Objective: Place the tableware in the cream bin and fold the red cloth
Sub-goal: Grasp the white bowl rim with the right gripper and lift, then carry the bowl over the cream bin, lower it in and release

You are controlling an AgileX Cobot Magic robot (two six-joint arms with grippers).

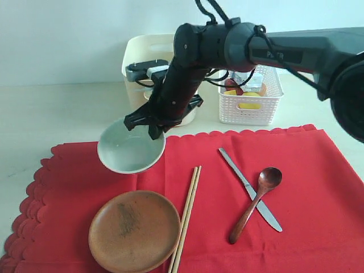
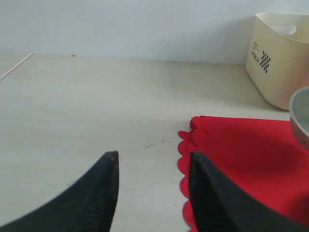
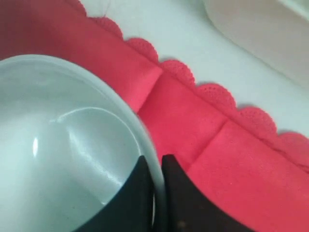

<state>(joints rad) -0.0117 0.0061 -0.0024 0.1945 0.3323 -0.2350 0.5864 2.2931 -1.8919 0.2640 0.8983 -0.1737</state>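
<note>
Right gripper (image 3: 157, 163): the jaws are clenched on the rim of the pale white-green bowl (image 1: 131, 151), one black finger inside the wall and one outside. The bowl hangs tilted over the back-left of the red cloth (image 1: 318, 170), clear of the fabric. Left gripper (image 2: 152, 159): the jaws are released, with nothing between them, above bare worktop (image 1: 57, 114) just beside the cloth's scalloped edge.

Risk, as judged from here: the grip is a narrow pinch on one side of a smooth, glossy rim, so the bowl's weight hangs off-centre and it may pivot or slip out on the way to the cream bin (image 1: 136, 57). The bin stands behind the cloth with tall walls; a low carry would likely knock the bowl against its lip.

Materials and shapes: the bowl is round, thin-walled and glazed. The cloth is matte fabric with straight crease lines. The bin is smooth plastic with rounded corners, unlike the white lattice basket (image 1: 250, 108) beside it. On the cloth lie a round brown wooden plate (image 1: 135, 230) of dull grain, slim wooden chopsticks (image 1: 186, 224) set parallel, and a dark wooden spoon (image 1: 253, 205) crossing a flat silver knife (image 1: 239, 170).
</note>
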